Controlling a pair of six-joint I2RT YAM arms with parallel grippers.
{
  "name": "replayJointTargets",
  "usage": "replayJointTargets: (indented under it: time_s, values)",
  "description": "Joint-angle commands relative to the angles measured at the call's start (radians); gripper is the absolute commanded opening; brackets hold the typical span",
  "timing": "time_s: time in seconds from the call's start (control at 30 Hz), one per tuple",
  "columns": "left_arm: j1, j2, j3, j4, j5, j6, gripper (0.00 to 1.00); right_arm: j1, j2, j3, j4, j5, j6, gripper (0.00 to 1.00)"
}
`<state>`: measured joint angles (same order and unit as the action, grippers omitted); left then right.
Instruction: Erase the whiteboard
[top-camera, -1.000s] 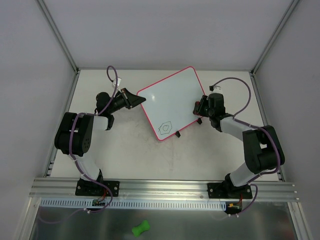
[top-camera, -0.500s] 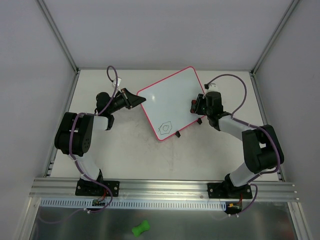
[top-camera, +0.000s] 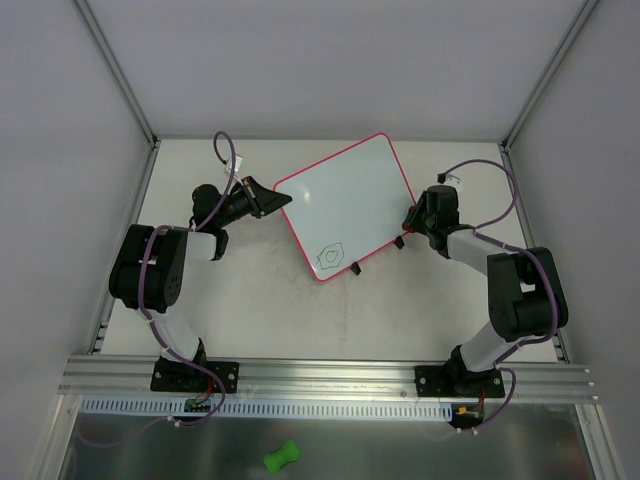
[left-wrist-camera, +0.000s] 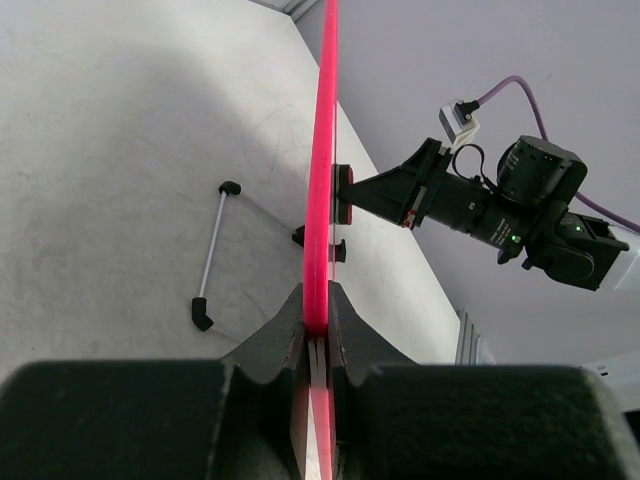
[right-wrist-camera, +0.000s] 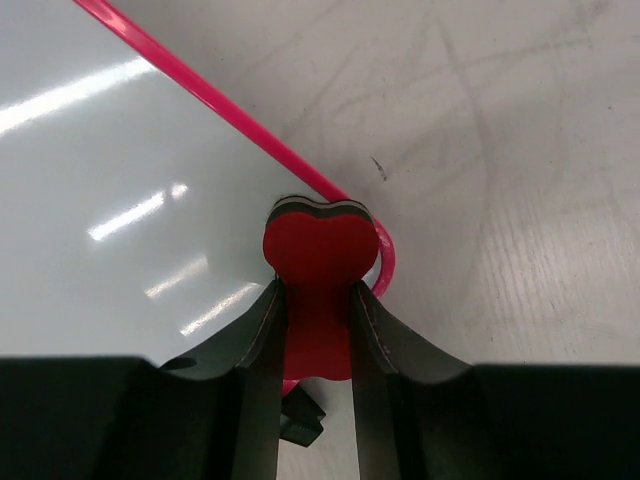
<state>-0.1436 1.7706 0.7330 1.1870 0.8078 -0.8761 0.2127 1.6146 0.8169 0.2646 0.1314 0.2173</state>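
Note:
The whiteboard (top-camera: 342, 205), white with a pink-red frame, lies tilted on the table with a dark hexagon doodle (top-camera: 331, 255) near its lower left corner. My left gripper (top-camera: 268, 201) is shut on the board's left edge; the left wrist view shows the pink frame (left-wrist-camera: 322, 180) pinched between its fingers. My right gripper (top-camera: 409, 221) is shut on a small red bone-shaped eraser (right-wrist-camera: 320, 290) at the board's right corner (right-wrist-camera: 385, 260). The eraser's end rests at that corner, far from the doodle.
Black feet (top-camera: 355, 268) stick out under the board's lower edge, and a wire stand leg (left-wrist-camera: 212, 250) shows beneath it. A green bone-shaped object (top-camera: 281, 456) lies below the front rail. Grey walls close in the table's back and sides.
My right gripper with the eraser swung from over the board's right edge out and down to the board's right corner. The left gripper and the board stayed still.

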Motion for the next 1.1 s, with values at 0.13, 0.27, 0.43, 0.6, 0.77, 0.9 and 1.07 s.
replayJointTargets:
  time_s: [0.13, 0.27, 0.43, 0.6, 0.77, 0.9, 1.07]
  values:
    - [-0.016, -0.005, -0.007, -0.009, 0.053, 0.101, 0.0, 0.028, -0.002, -0.018, -0.094, 0.076, 0.047, 0.0]
    - [-0.016, -0.007, -0.01, -0.009, 0.053, 0.103, 0.0, 0.048, 0.002, 0.011, -0.155, 0.151, 0.051, 0.0]
    - [-0.016, -0.007, -0.009, -0.01, 0.051, 0.101, 0.0, 0.063, -0.008, 0.07, -0.304, 0.327, 0.083, 0.0]
    - [-0.016, -0.005, -0.009, -0.009, 0.05, 0.1, 0.0, 0.066, -0.074, 0.048, -0.271, 0.317, 0.028, 0.0]
    - [-0.016, -0.005, -0.009, -0.009, 0.051, 0.101, 0.0, 0.066, -0.119, 0.105, -0.208, 0.174, -0.11, 0.0]
    - [-0.016, -0.005, -0.006, -0.01, 0.051, 0.1, 0.0, 0.085, -0.142, 0.123, -0.17, -0.04, -0.203, 0.0]
    - [-0.016, 0.0, -0.004, -0.012, 0.051, 0.1, 0.0, 0.171, -0.101, 0.145, -0.133, -0.183, -0.33, 0.0]
